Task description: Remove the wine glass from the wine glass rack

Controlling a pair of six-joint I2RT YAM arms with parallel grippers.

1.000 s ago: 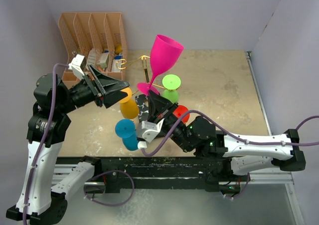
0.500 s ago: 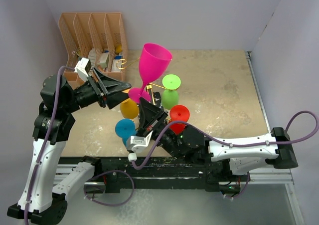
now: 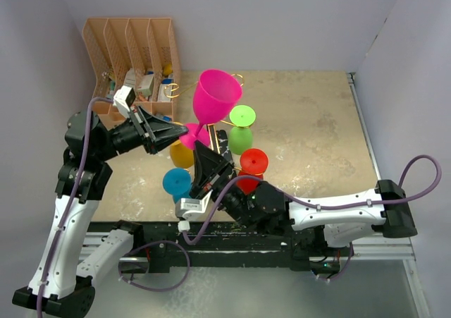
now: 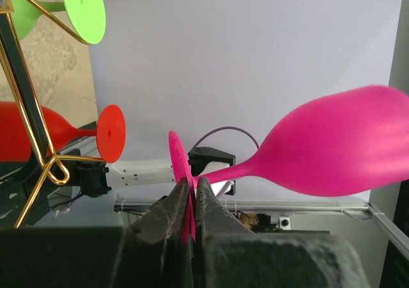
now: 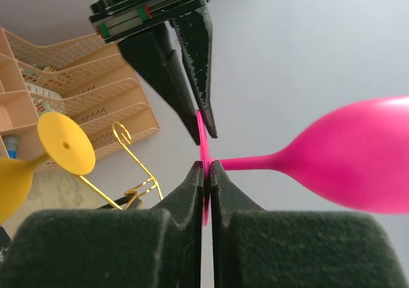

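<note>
Right claw point(image 5: 204, 166) is clamped shut on the foot of the pink wine glass point(image 3: 215, 96). Left claw point(image 4: 193, 184) pinches that same foot from the opposite side. The glass hangs tilted just above the wine glass rack point(image 4: 24, 90), clear of its hooks.

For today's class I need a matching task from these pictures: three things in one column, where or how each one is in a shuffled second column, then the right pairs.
Column one
1. pink wine glass
2. green wine glass
3. peach desk organiser

Column two
a. stands at the far left corner of the table
b. foot pinched by the left hand and the right hand
c. hangs upside down on the gold wire rack

Pairs: 1-b, 2-c, 3-a
</note>
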